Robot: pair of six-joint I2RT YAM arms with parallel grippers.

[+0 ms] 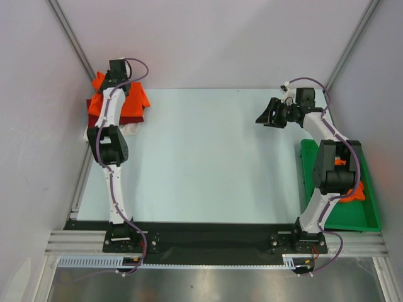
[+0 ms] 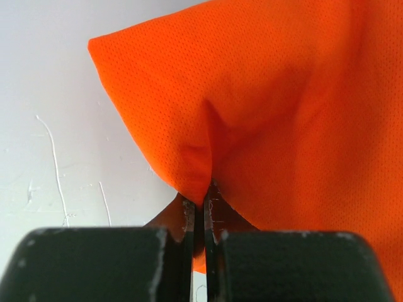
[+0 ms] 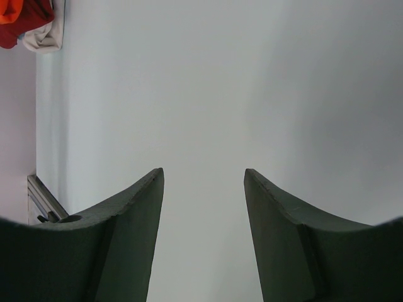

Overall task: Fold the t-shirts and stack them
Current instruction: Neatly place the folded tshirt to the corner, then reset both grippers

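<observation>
A bright orange t-shirt (image 1: 134, 98) lies folded on a stack at the table's far left corner, over a dark red one (image 1: 94, 119) and a white one (image 1: 131, 128). My left gripper (image 1: 118, 70) is over that stack, shut on a pinch of the orange t-shirt (image 2: 271, 113). My right gripper (image 1: 267, 114) is open and empty above the table at the far right; its view shows the bare table between its fingers (image 3: 135, 207), with the dark red t-shirt (image 3: 22, 22) and the white t-shirt (image 3: 44, 36) of the stack far off. Another orange t-shirt (image 1: 354, 190) lies in the bin.
A green plastic bin (image 1: 366, 217) stands at the right edge, beside the right arm. Grey walls enclose the table on the left, back and right. A black strip and metal rail run along the near edge.
</observation>
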